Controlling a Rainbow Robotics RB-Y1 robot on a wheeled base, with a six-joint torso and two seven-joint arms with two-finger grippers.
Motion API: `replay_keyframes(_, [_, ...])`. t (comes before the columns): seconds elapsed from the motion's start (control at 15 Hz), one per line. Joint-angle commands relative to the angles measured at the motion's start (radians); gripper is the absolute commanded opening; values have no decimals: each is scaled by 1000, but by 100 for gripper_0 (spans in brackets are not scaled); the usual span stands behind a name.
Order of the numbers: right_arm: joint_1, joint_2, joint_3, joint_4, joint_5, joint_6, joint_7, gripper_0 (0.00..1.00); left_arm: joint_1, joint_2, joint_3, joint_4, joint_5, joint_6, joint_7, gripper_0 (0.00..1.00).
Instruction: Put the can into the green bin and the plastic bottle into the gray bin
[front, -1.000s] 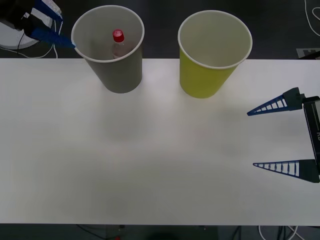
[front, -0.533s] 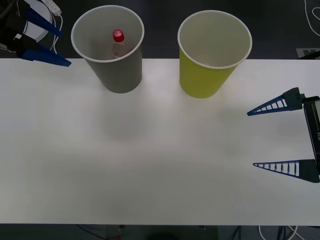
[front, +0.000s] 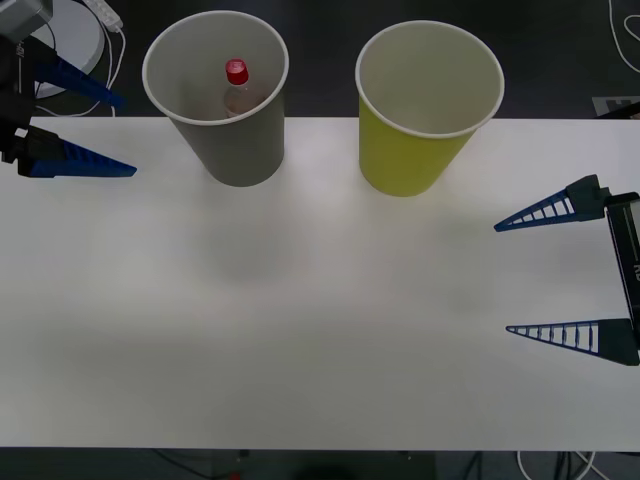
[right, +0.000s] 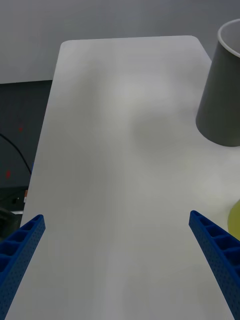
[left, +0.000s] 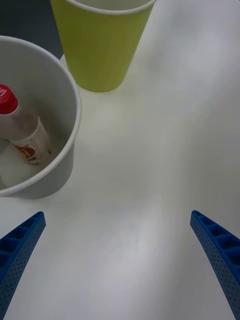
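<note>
The right gripper (right: 117, 260) is open, its blue fingers (right: 215, 252) spread wide above the white table (right: 115, 150). The gray bin (right: 220, 95) stands upright on the table. A sliver of the green bin (right: 235, 215) shows just beside one finger.

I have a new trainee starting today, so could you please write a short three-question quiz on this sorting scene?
1. True or false: the plastic bottle lies on the table.
2. Which gripper is nearer the gray bin: A) left gripper B) right gripper?
3. Fill in: the bottle's cap is ____.

Key: 1. False, it stands inside the gray bin. 2. A. 3. Red.
</note>
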Motion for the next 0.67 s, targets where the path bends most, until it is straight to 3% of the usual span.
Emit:
replay_keyframes(0.07, [0, 0, 0, 0, 0, 0, 0, 100, 167, -3, 139, -50, 12, -2, -85, 100])
replay_keyframes(0.33, [0, 0, 0, 0, 0, 0, 0, 100, 398, -16, 318, -110, 48, -2, -226, 100])
replay_keyframes(0.67, [0, 0, 0, 0, 0, 0, 0, 100, 605, -69, 462, -150, 84, -2, -382, 100])
